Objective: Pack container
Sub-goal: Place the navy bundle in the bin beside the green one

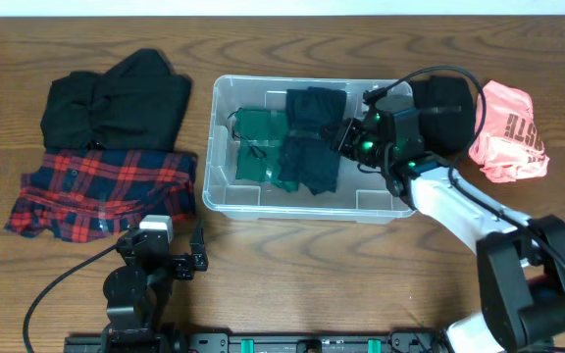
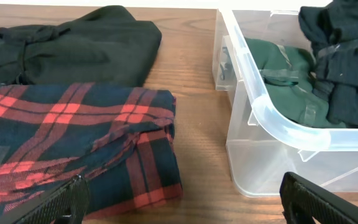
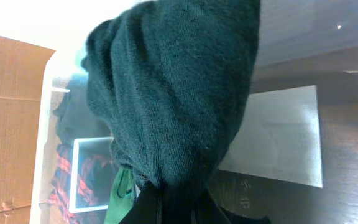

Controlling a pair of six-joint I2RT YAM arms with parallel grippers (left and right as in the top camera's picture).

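1. The right end effector (image 1: 349,137) is clenched on a fold of dark teal cloth (image 3: 173,93). In the right wrist view the cloth bunches together at the fingers and fills about a third of the picture.
2. This end effector sits inside the container (image 1: 226,93), over its right half, with its arm reaching in across the right rim.
3. The held cloth lies against the other garment in the container: a green one (image 1: 256,142) on the left side.
4. The container is a clear plastic bin standing in the middle of the wooden bench (image 1: 292,265). A white label (image 3: 272,137) shows on its base.
5. The left end effector (image 2: 182,190) is released, its two fingers spread wide and well above the bench, holding nothing.
6. Just ahead of it lies a folded red and navy plaid shirt (image 1: 106,191), near the container's left wall but apart from it.
7. A black garment (image 1: 116,98) lies beyond the plaid shirt, touching it.
8. A pink garment (image 1: 508,132) rests on the bench to the right of the container.
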